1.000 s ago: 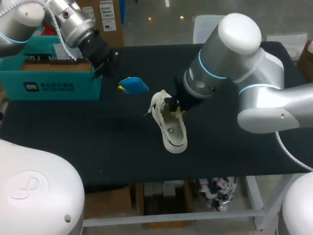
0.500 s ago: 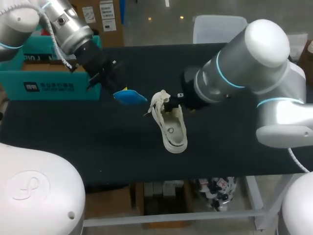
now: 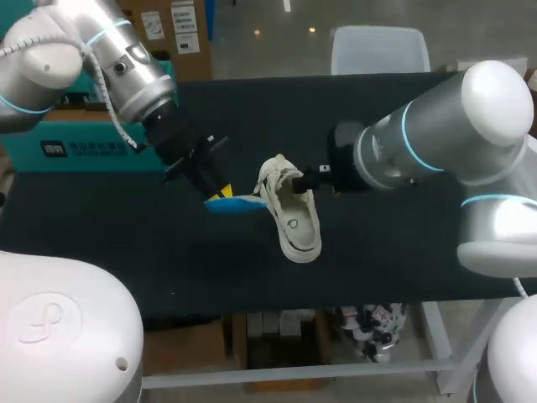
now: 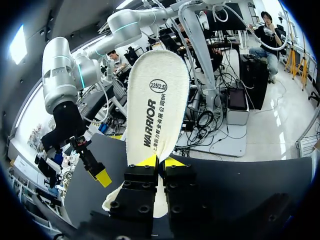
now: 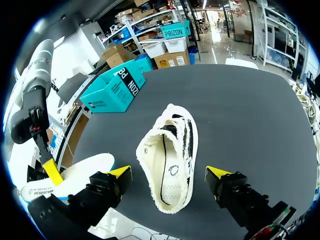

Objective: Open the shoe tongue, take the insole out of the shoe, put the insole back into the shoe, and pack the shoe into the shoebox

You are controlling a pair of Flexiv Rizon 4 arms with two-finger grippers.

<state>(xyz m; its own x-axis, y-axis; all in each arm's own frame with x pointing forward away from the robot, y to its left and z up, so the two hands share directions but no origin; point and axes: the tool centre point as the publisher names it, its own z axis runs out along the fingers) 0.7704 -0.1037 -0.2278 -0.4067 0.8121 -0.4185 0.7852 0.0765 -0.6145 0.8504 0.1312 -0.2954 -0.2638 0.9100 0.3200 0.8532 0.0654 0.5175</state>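
moved in toward the shoe (image 3: 294, 217), the left gripper (image 4: 161, 161) pinches the insole (image 4: 157, 105) in its fingers; the right gripper (image 3: 319, 177) has backed off, fingers spread wide.

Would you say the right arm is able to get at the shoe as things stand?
Probably yes: the right claw is open with the shoe just ahead, nothing between; the insole in the left claw is off to one side.
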